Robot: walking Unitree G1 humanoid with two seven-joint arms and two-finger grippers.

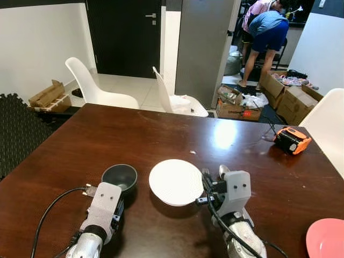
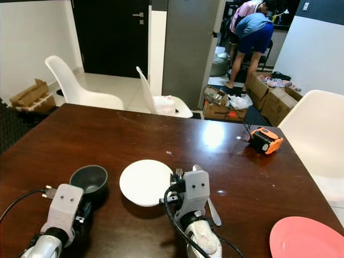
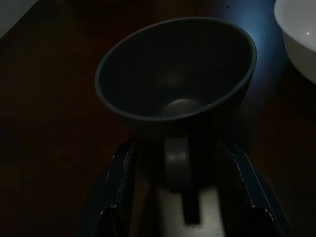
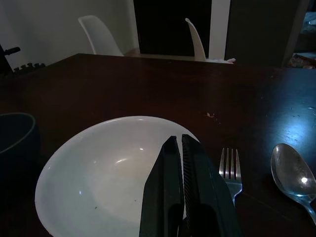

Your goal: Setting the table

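Observation:
A dark grey mug stands on the brown table near its front left. My left gripper is open, one finger on each side of the mug's handle. Just right of the mug sits a white bowl. My right gripper hovers over the bowl's near right rim with its fingers shut together and nothing between them. A fork and a spoon lie side by side on the table right of the bowl.
A pink plate lies at the front right corner. An orange device with a cable sits at the far right. White chairs ring the table. A person bends over cardboard boxes in the background.

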